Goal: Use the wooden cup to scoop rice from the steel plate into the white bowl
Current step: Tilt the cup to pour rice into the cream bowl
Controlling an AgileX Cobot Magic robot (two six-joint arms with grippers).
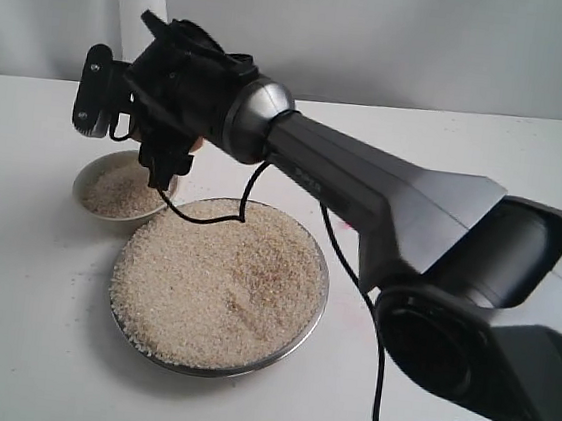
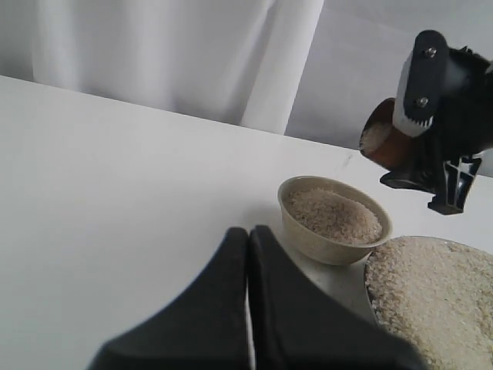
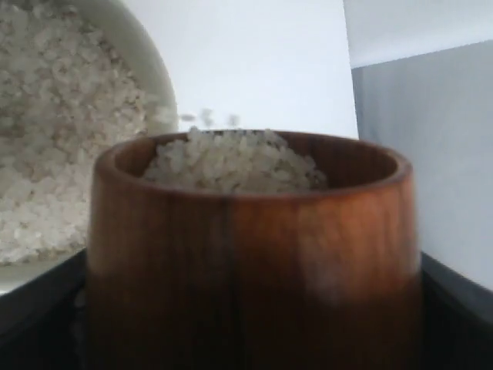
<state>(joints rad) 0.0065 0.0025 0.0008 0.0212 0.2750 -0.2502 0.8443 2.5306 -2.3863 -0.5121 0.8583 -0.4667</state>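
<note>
Tipping the wooden cup [image 2: 383,142], clamped in your right gripper [image 1: 135,120] above the white bowl [image 1: 84,188] left of the steel plate [image 1: 318,300], risks scattering rice [image 3: 231,162] past the rim if you're off-centre; your left gripper [image 2: 248,235] is clenched, empty.

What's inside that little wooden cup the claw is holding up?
Rice fills the wooden cup, heaped about to its rim, and a few grains are airborne just beyond it, near the white bowl. The rice hides the cup's floor and most of its inner wall.
</note>
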